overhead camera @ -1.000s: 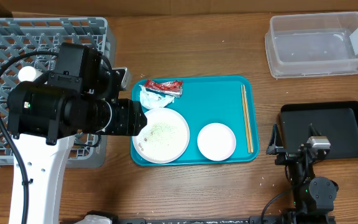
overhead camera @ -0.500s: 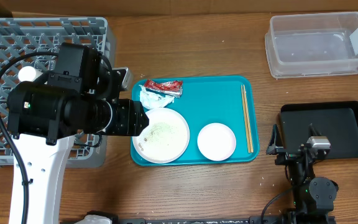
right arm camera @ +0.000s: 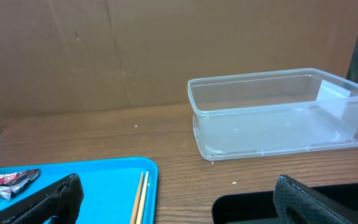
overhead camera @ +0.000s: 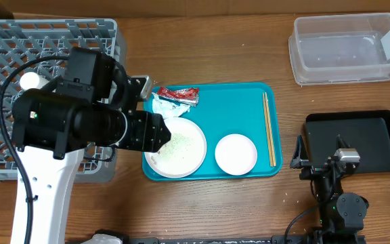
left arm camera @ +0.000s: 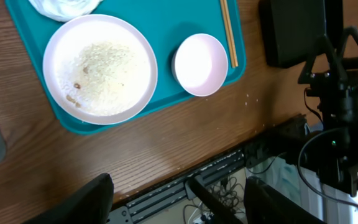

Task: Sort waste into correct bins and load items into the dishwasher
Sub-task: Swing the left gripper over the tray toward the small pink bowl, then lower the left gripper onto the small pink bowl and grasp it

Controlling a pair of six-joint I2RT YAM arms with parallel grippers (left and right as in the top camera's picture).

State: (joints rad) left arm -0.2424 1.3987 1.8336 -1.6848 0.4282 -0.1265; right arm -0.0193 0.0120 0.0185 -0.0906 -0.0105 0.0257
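From above, the left arm hides the left edge of the white plate and part of the napkin. A small white thing in the grey rack is hard to make out.

The left pincer is partly open and holds nothing. The right pincer is wide and empty too, by the black tray.

Rice crumbs lie on the plate. The plate shares the teal tray with the red packet, pink dish and chopsticks. The clear tub sits far back on the counter.

L arm over plate w/ crumbs, teal tray.
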